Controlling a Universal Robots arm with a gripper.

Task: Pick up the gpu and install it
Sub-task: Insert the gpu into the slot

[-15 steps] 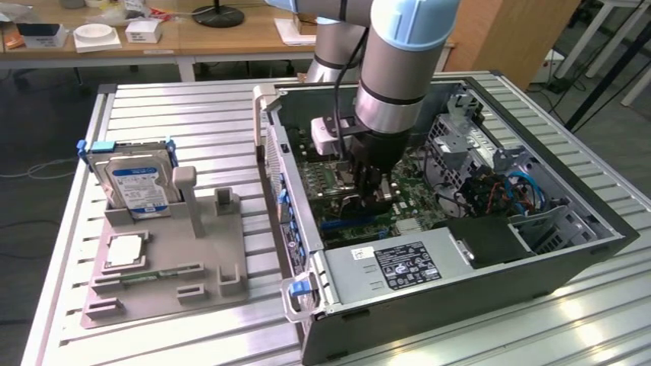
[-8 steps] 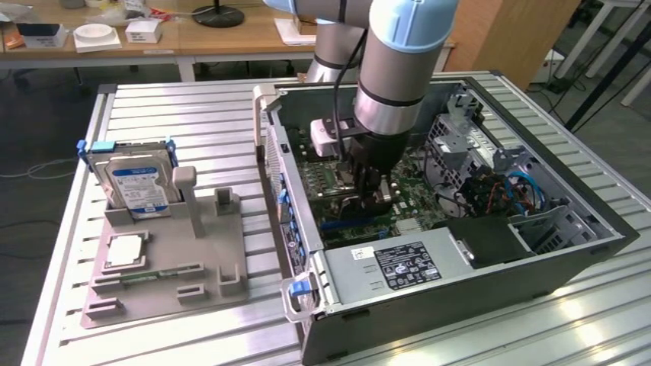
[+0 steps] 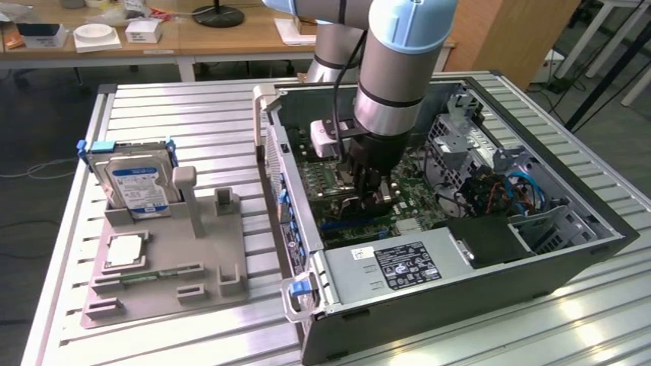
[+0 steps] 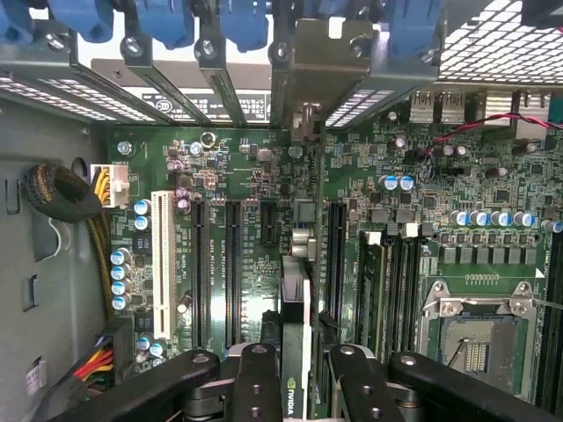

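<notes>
We are at the install step: the fingers point(image 4: 296, 380) grip the thin dark gpu card point(image 4: 297, 290) edge-on at lower centre, above the green motherboard point(image 4: 237, 176); seating needs exact slot alignment.

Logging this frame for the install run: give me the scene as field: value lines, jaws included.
arm: reaching down into the open PC case
jaws: closed on the gpu, held edge-on
gpu position: over the motherboard, at the expansion slots
seated: cannot tell
hard drive: standing in the parts tray, outside the case
</notes>
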